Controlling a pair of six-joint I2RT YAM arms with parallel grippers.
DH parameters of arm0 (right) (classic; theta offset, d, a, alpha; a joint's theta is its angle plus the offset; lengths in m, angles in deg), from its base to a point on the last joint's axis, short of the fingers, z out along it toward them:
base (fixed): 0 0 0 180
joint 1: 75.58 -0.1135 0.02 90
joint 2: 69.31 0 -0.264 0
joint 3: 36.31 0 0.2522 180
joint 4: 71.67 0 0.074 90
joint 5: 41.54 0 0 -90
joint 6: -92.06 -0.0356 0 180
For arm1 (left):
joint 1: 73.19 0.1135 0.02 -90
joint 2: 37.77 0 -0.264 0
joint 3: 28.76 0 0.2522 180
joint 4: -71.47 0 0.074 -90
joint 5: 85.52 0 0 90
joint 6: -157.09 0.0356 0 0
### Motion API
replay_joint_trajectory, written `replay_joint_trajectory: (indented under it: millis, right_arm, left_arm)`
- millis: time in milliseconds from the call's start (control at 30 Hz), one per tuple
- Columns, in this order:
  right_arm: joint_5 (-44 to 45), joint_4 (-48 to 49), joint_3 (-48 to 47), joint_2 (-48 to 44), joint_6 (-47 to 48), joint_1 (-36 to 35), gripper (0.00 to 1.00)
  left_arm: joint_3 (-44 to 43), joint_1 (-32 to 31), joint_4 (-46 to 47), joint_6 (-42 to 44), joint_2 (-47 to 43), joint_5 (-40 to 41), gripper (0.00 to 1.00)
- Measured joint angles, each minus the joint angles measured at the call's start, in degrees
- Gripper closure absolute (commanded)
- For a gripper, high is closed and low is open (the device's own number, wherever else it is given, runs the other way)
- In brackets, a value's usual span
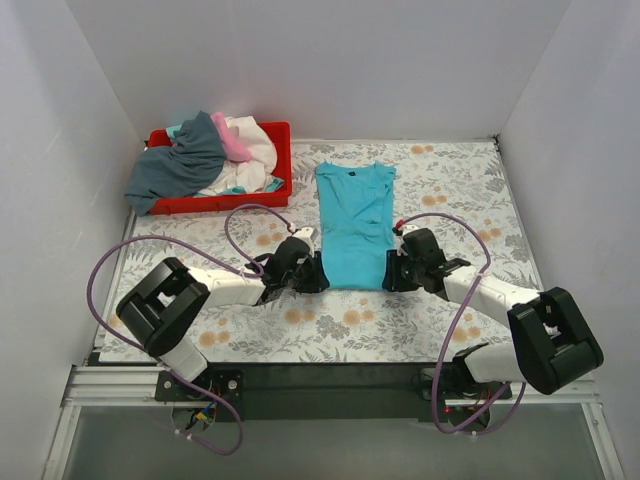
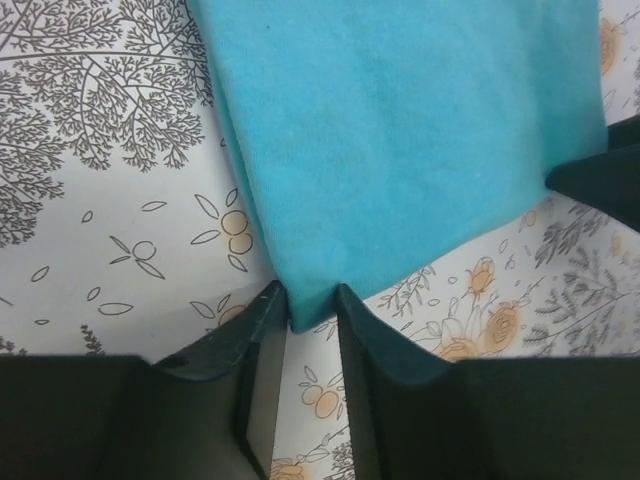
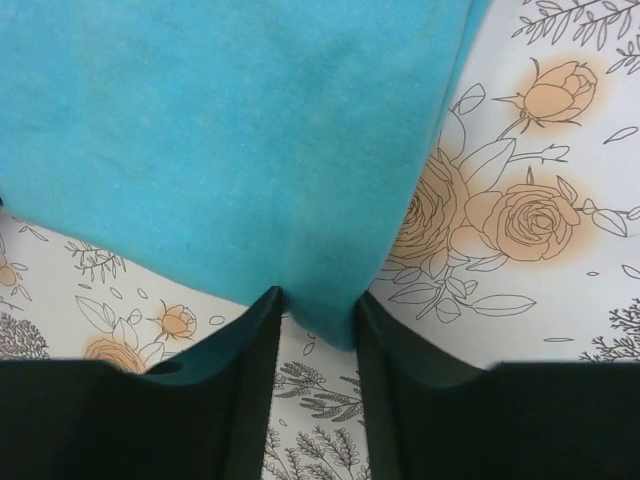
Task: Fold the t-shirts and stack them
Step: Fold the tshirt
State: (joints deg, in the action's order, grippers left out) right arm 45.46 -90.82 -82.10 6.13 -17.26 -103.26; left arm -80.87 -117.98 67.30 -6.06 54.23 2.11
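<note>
— At the table (image 1: 450, 190) centre, where is the turquoise t-shirt (image 1: 354, 225)?
— Flat, collar away from me; other t-shirts (image 1: 190, 160) lie heaped in the red tray (image 1: 283, 150).
— Fingers?
— My left gripper (image 2: 310, 297) and right gripper (image 3: 318, 302) each straddle one near hem corner, touching cloth; firm pinch or not, I cannot tell.

The counter (image 1: 450, 180) is covered by a pale cloth (image 1: 330, 335) printed with grey foliage and orange flowers. It is enclosed by plain white walls (image 1: 330, 60) behind and beside. An aluminium rail (image 1: 110, 385) is fixed along its near edge.
</note>
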Motion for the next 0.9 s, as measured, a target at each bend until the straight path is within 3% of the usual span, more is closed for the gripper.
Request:
replay_joint_trajectory:
  millis: [67,367,900]
  right_arm:
    - [-0.1,0.0,0.2,0.2,0.0,-0.2,0.95]
    - [-1.9,-1.6,-0.3,0.6,0.9,-0.2,0.99]
    - [-12.1,-25.8,-5.6,0.0,9.7,-1.7,0.99]
  left_arm:
    - [0.1,0.0,0.5,0.4,0.6,-0.8,1.0]
    - [1.0,0.0,2.7,1.4,1.3,-4.5,1.0]
    - [4.0,-0.7,-0.2,0.0,0.0,-23.1,1.0]
